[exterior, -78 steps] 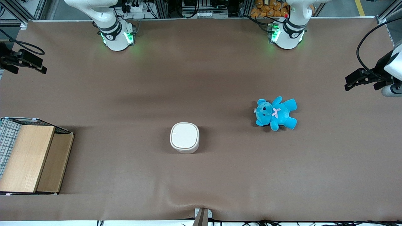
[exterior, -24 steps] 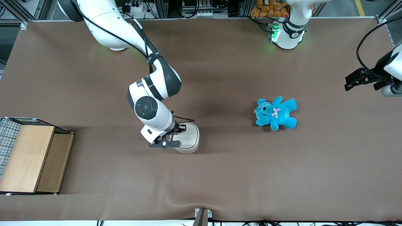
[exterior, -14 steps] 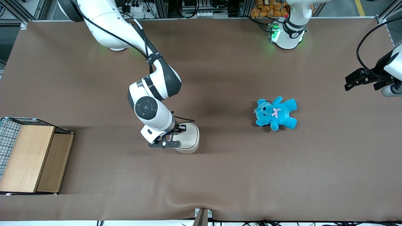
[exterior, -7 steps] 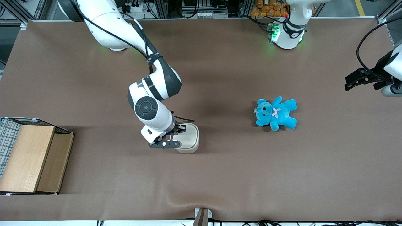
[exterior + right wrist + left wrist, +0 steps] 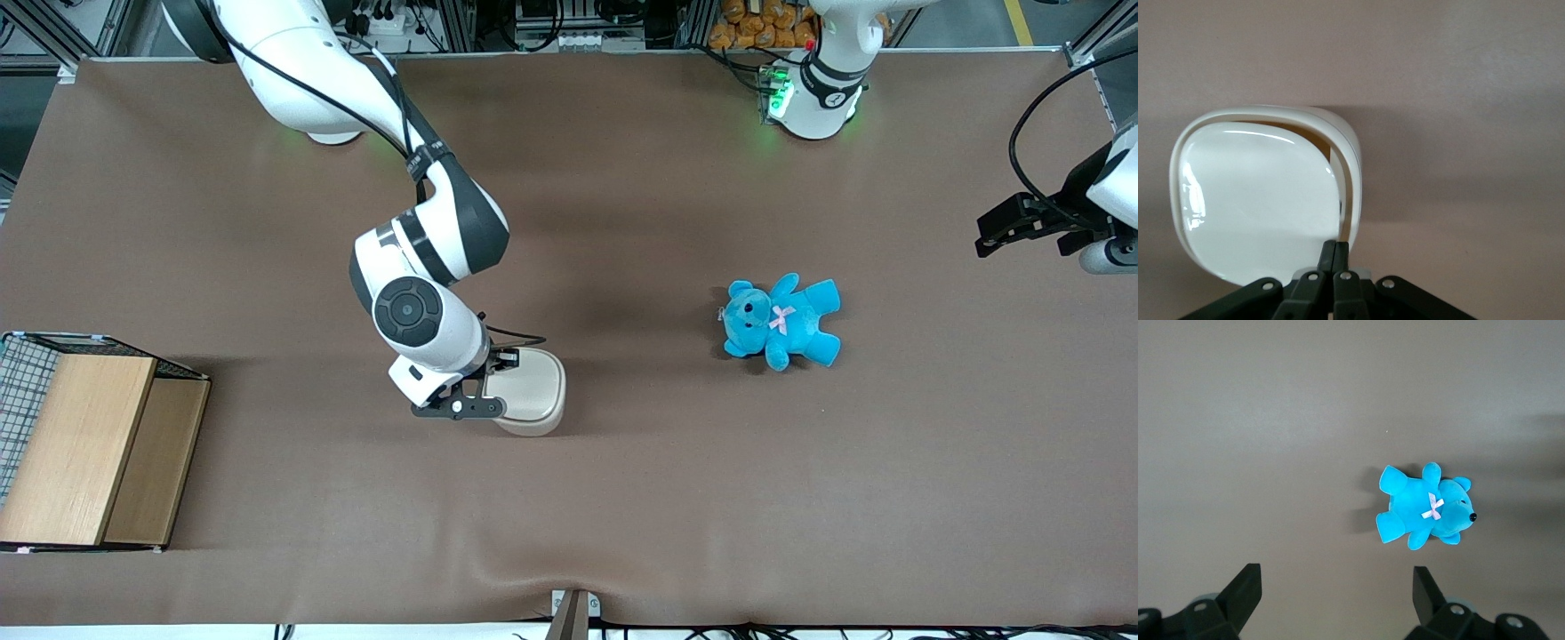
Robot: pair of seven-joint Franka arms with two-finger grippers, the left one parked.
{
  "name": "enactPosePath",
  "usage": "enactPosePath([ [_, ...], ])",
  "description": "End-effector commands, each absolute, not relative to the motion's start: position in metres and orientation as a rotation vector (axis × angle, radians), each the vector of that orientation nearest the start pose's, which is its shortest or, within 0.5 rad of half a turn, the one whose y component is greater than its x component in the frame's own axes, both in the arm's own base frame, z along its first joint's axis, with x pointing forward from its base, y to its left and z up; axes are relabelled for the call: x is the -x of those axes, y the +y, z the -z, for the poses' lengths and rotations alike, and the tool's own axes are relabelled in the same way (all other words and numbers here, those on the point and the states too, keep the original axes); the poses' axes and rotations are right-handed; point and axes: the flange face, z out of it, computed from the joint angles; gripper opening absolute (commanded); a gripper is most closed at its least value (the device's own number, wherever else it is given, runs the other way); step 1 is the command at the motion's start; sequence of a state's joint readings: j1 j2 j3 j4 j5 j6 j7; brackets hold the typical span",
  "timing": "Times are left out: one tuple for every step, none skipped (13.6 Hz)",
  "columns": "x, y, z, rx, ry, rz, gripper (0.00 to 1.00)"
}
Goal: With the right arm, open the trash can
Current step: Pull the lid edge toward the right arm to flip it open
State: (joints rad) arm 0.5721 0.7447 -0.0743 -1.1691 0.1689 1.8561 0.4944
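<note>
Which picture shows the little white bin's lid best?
The right wrist view: the small cream-white rounded-square trash can takes up much of the left half, its flat lid lifted with tan inside showing, the gripper at its rim, fingers together. The front view has the white jointed right arm partly covering it. The left wrist view shows no can.

The cream-white trash can [image 5: 532,391] sits mid-table, nearer the front camera than the blue teddy, lid lifted slightly, a tan gap showing. The right arm's gripper [image 5: 1335,255], fingers together, touches its lid edge.
</note>
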Motion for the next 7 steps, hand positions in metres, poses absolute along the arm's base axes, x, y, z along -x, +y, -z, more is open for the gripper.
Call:
enactPosePath([
  [-0.635,0.385,-0.391,3.067,0.076,-0.13,0.0],
  [-0.635,0.382,-0.402,3.062,0.073,-0.121,0.0],
  [-0.635,0.378,-0.414,3.057,0.071,-0.109,0.0],
  [-0.634,0.373,-0.433,3.046,0.056,-0.075,0.21],
  [-0.634,0.368,-0.451,3.04,0.025,-0.038,0.99],
  [-0.635,0.362,-0.459,3.039,-0.002,-0.021,1.0],
  [-0.639,0.352,-0.464,3.046,-0.007,-0.005,1.0],
])
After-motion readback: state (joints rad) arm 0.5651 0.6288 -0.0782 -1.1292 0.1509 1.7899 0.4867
